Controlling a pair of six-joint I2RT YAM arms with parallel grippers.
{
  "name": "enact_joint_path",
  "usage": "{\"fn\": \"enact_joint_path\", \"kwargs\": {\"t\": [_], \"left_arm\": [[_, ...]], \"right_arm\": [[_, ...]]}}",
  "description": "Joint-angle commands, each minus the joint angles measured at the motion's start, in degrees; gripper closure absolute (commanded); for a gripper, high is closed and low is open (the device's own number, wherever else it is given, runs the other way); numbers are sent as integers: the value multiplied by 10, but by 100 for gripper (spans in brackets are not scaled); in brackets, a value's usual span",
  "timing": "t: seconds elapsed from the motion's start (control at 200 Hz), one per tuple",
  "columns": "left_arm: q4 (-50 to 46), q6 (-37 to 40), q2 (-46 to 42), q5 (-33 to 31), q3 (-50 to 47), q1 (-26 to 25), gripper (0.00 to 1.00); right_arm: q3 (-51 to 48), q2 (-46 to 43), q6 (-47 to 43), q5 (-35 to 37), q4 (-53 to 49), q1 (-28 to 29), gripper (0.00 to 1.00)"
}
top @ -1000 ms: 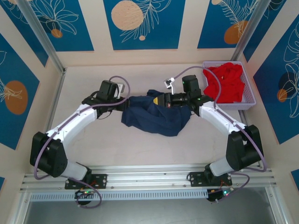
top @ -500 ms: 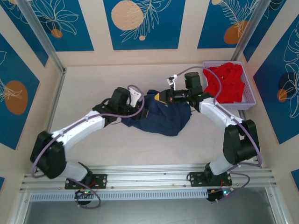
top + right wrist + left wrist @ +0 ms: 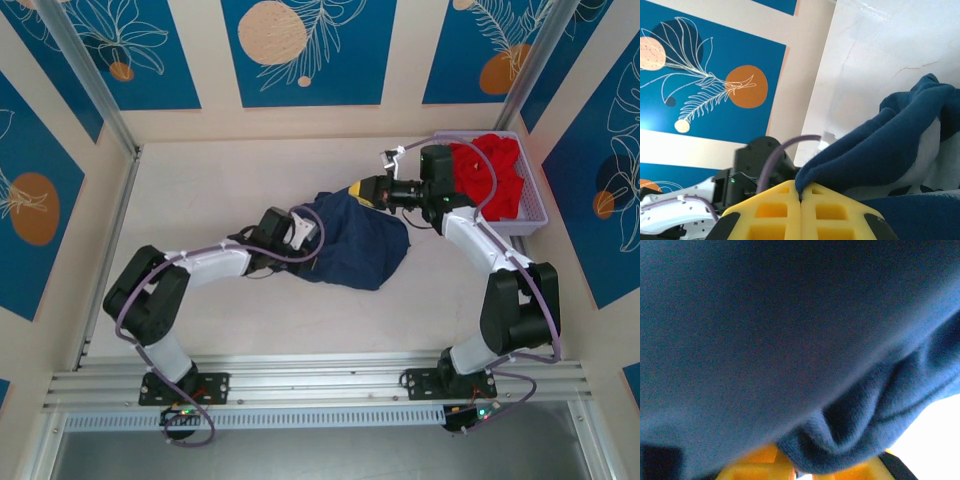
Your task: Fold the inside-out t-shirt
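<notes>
Right fingers (image 3: 775, 212) pinch the t-shirt (image 3: 362, 248) edge, left fingers (image 3: 752, 466) grip unclear; hold the edge up while the left reaches into the shirt.

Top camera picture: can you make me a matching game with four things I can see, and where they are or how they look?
Things:
1. t-shirt
2. basket
3. red garment
4. right gripper

Matches:
A. lilac, at the far right
B. shut on an edge of blue cloth
C. dark blue and crumpled
D. lying in the basket

Pairs: 1-C, 2-A, 3-D, 4-B
</notes>
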Motion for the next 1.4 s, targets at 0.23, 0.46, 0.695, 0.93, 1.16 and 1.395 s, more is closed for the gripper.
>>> {"fn": "enact_joint_path", "kwargs": {"t": [0.23,0.46,0.695,0.93,1.16,1.395], "left_arm": [[20,-5,-149,66,-32,1,53],[17,-15,-93,105,54,0,51],[-28,13,-19,87,122,1,54],[-47,26,16,67,140,7,57],[-48,24,22,89,150,6,76],[-32,11,13,124,156,7,100]], "right_arm": [[24,-8,-24,-17,-35,-2,100],[19,-9,-30,-12,-40,3,100],[15,-14,-30,-11,-40,3,100],[12,-19,-30,-11,-39,0,100],[8,-18,-24,-10,-31,-3,100],[7,-16,-20,-8,-26,0,100]]}}
